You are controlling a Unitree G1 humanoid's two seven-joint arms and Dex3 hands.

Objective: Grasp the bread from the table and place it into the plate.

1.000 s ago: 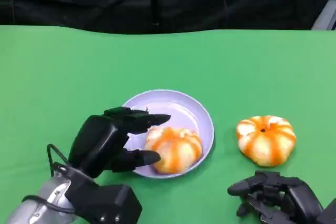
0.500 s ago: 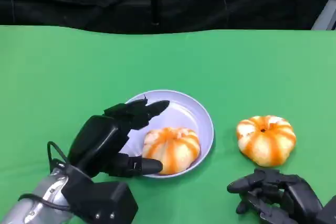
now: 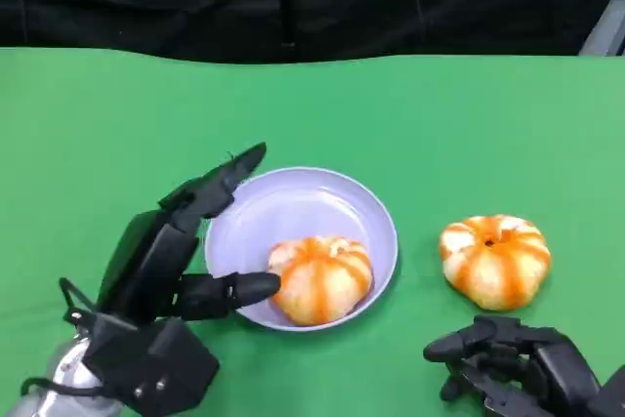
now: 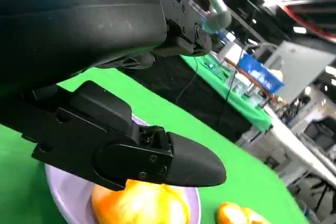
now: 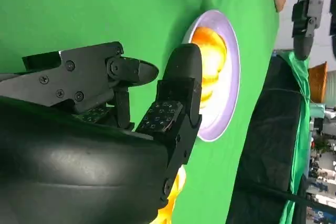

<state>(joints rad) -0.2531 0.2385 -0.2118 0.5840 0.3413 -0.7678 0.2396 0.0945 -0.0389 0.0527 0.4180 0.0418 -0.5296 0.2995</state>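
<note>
Bread in the plate, hand letting go

The bread sits in the plate; the left hand is wide and holds nothing. Best to lift straight away without bumping it.

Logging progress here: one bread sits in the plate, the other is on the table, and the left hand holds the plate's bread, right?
Not quite. In the head view the left hand is open beside the bread in the plate, holding nothing. The rest is right.

right hand cut off by frame edge, wrist-view background blurred
</note>
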